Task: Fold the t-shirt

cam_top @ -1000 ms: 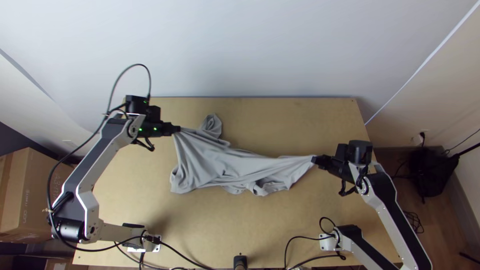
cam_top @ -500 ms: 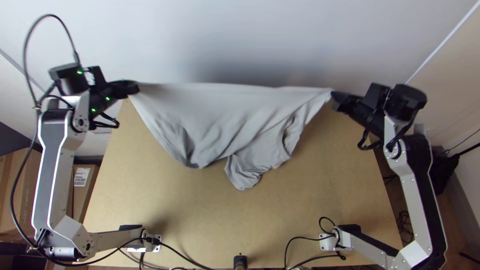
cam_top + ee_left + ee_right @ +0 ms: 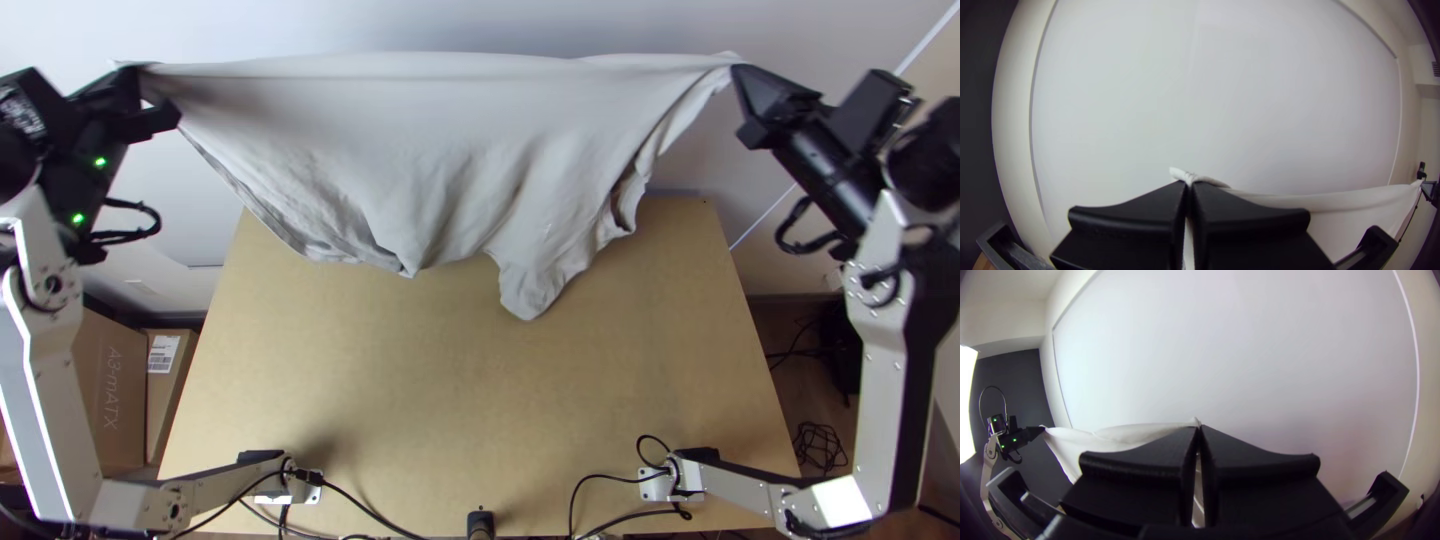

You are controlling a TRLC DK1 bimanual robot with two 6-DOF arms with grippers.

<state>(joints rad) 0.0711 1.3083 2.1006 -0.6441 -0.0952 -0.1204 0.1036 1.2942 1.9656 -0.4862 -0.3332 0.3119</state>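
T-shirt (image 3: 430,150), pale grey, hangs stretched between the left gripper (image 3: 133,78) and right gripper (image 3: 742,78), jaws of both clenched on its upper corners.

The place looks like a robotics lab or workshop corner: two robot arms (image 3: 45,400) stand mounted at a bare wooden table (image 3: 450,400), cables (image 3: 365,508) run along its near edge, and cardboard boxes (image 3: 112,390) sit beside it, before a plain pale wall (image 3: 1210,100).
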